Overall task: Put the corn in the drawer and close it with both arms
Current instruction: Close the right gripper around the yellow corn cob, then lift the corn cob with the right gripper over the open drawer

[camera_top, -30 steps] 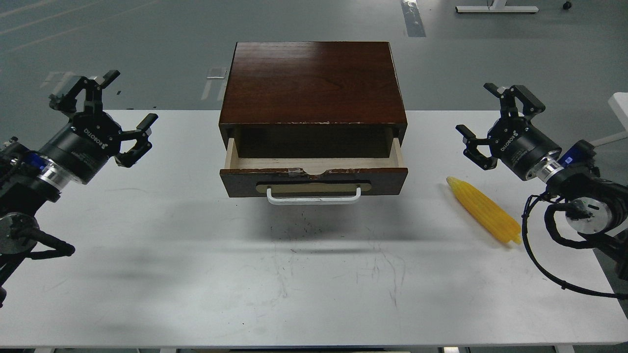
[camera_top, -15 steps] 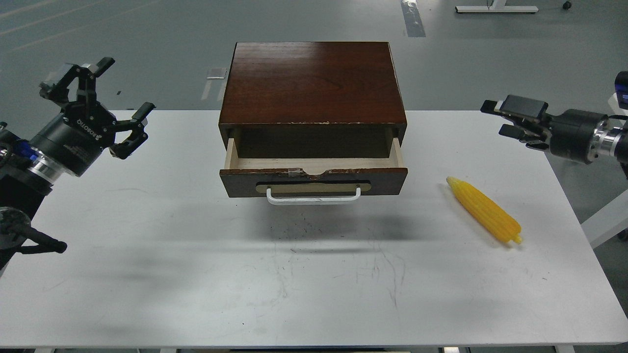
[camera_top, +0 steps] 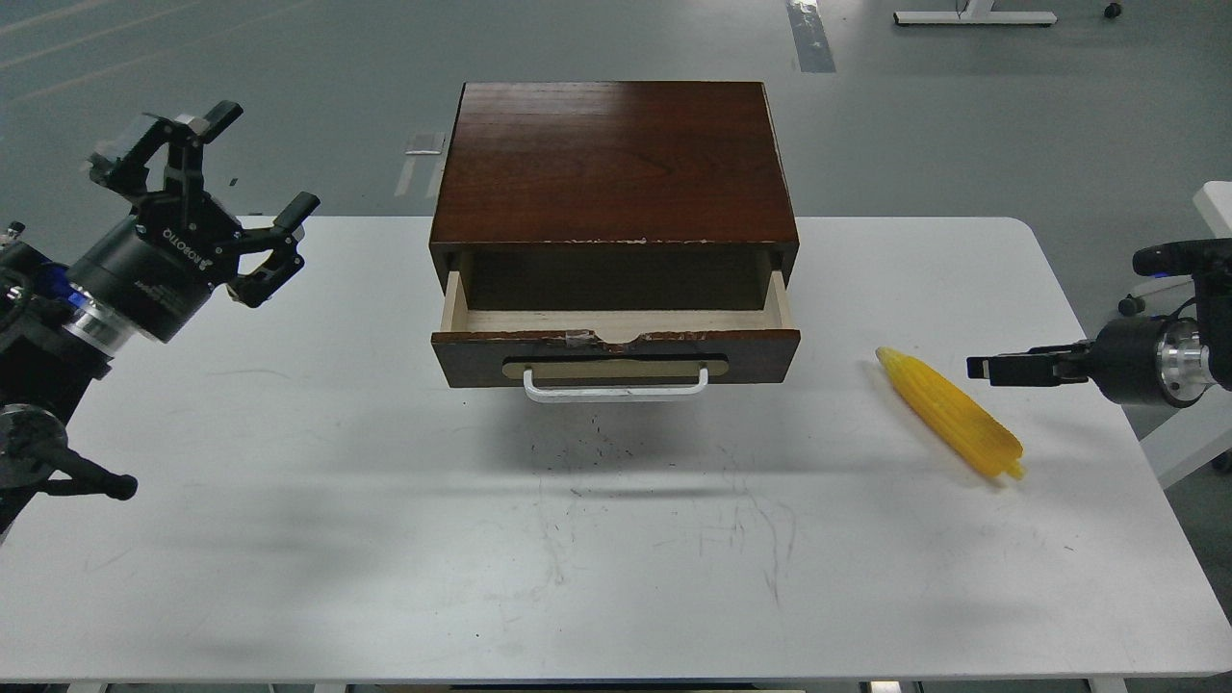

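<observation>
The yellow corn (camera_top: 948, 412) lies slantwise on the white table (camera_top: 385, 539), to the right of the cabinet. The drawer (camera_top: 616, 354) is pulled partly out, its pale inside bare, its white bar handle (camera_top: 616, 390) facing me. My left gripper (camera_top: 262, 159) is open and empty, held above the table's back left, well left of the cabinet. My right gripper (camera_top: 991, 369) points left, low over the table's right side, just right of the corn and apart from it. It is seen edge-on, so its fingers cannot be told apart.
The dark brown cabinet (camera_top: 616, 159) stands at the back middle of the table. The table's right edge runs close to my right wrist. A white table leg (camera_top: 1189, 443) shows beyond that edge.
My right arm swung out to the right, turned, and came down from the table's back right to beside the corn. My left gripper shifted slightly. The corn and drawer have not moved.
</observation>
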Robot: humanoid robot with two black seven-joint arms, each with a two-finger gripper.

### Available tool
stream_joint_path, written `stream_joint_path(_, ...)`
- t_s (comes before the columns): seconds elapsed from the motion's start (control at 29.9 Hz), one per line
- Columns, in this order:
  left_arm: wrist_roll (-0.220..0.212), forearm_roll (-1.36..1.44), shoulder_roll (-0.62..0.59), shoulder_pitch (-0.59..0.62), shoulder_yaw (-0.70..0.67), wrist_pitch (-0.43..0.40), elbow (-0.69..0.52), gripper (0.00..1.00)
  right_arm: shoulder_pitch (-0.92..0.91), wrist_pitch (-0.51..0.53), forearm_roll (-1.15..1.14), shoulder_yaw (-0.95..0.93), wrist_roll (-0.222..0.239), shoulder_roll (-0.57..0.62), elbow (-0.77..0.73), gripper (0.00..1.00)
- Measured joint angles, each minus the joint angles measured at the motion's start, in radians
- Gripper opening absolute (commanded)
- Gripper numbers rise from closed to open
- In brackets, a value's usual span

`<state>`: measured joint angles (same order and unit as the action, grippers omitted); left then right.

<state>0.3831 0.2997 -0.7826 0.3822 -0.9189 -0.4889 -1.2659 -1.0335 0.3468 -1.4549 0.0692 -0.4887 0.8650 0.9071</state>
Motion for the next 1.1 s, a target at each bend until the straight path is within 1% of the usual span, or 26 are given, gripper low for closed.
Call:
stream_joint_path(0.17,0.0,-0.001,-0.003,-0.001,0.0,0.0,-0.004,0.99,0.0,-0.008,-0.011,0.052,0.0,-0.027,-0.025,1.0)
stream_joint_path(0.33,0.0,-0.001,-0.003,-0.003,0.0,0.0,-0.009,0.99,0.009,-0.05,-0.011,0.079,0.0,-0.075,-0.042,1.0)
stream_joint_path(0.47,0.0,-0.001,-0.004,-0.005,-0.001,0.0,-0.009,0.99,0.01,-0.056,-0.012,0.104,0.0,-0.098,-0.056,0.96)
stream_joint_path(0.57,0.0,-0.001,-0.004,-0.005,-0.003,0.0,-0.009,0.99,0.01,-0.057,-0.011,0.123,0.0,-0.108,-0.065,0.9)
stream_joint_path(0.67,0.0,-0.001,-0.002,-0.005,-0.003,0.0,-0.009,0.99,0.011,-0.058,-0.011,0.143,0.0,-0.112,-0.066,0.74)
stream_joint_path(0.7,0.0,-0.001,-0.002,-0.005,-0.003,0.0,-0.009,0.99,0.012,-0.058,-0.011,0.149,0.0,-0.113,-0.066,0.61)
stream_joint_path(0.73,0.0,0.0,-0.002,-0.005,-0.003,0.0,-0.009,0.99,0.013,-0.058,-0.011,0.155,0.0,-0.113,-0.066,0.55)
stream_joint_path(0.8,0.0,-0.001,-0.002,-0.005,-0.004,0.0,-0.009,0.99,0.013,-0.058,-0.011,0.163,0.0,-0.113,-0.066,0.31)
stream_joint_path(0.9,0.0,0.0,-0.002,-0.005,-0.004,0.0,-0.009,0.99,0.015,-0.06,-0.011,0.166,0.0,-0.113,-0.067,0.21)
stream_joint_path(0.97,0.0,0.0,-0.002,-0.005,-0.004,0.0,-0.009,0.99,0.016,-0.06,-0.011,0.167,0.0,-0.113,-0.067,0.09)
stream_joint_path(1.04,-0.001,0.0,-0.003,-0.005,-0.005,0.0,-0.009,0.99,0.018,-0.06,-0.01,0.167,0.0,-0.113,-0.066,0.01)
stream_joint_path(1.1,-0.001,0.0,-0.004,-0.005,-0.006,0.0,-0.009,0.99,0.019,-0.06,-0.009,0.167,0.0,-0.111,-0.063,0.01)
